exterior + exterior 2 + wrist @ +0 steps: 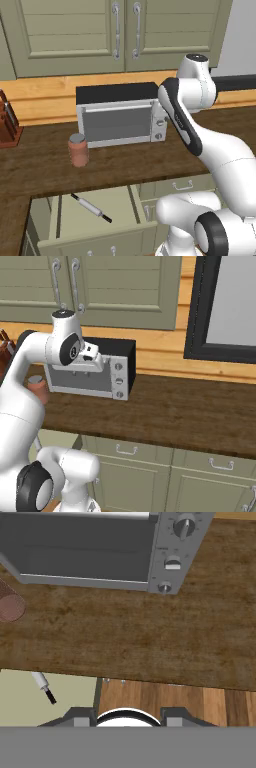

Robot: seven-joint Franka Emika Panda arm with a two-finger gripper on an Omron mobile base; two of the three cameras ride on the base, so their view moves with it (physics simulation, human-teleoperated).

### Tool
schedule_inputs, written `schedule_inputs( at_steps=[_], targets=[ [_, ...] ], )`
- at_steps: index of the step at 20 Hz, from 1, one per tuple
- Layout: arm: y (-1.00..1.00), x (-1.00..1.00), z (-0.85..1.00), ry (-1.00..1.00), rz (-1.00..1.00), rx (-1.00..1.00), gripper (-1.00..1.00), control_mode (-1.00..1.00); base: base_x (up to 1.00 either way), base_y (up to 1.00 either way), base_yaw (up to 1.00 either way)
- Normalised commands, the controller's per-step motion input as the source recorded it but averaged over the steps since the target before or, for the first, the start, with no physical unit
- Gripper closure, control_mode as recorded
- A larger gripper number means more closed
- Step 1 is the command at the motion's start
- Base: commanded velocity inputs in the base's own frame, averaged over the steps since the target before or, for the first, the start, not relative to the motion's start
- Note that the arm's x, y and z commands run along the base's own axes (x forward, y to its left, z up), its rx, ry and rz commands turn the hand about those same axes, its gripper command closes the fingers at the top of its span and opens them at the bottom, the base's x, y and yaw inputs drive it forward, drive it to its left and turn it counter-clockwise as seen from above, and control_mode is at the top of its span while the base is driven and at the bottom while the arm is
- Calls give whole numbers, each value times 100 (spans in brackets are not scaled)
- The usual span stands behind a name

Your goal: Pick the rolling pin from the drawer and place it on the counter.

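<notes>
The counter (45,165), a long dark wood-grain slab, runs across the scene and carries the toaster oven (120,116) against the back wall; taking the toaster oven as landmark, the drawer (92,220) stands pulled open below the counter's front edge, beneath and slightly to the left of the oven as the left base view shows it; the arm rises to the right of the oven, its upper link crossing in front of the oven's control panel; a small brown cylindrical jar (78,149) stands on the counter just in front of the oven's left end; the rolling pin (90,207) lies on the drawer's pale floor, directly below the oven's left half, its long axis running diagonally from back-left to front-right; the gripper (80,372) hangs high in front of the oven's door, looking down over the counter's front edge; whether its fingers are apart or together cannot be told; in the hand view one black handle of the pin shows at lower left, so the pin lies lower than the hand and toward the oven's left end; the coming reach presumably calls for a descent into the drawer with the fingers turned across that diagonal.
</notes>
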Motion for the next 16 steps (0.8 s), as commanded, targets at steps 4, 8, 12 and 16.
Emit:
schedule_inputs(
  at_steps=[4,8,12,16],
  targets=[
    [0,0,0,0,0,0,-100,100,0,0,0],
    [0,0,0,0,0,0,-100,100,0,-31,0],
    [0,0,0,0,0,0,-100,100,0,-64,0],
    [0,0,0,0,0,0,-100,100,5,-42,0]
  ],
)
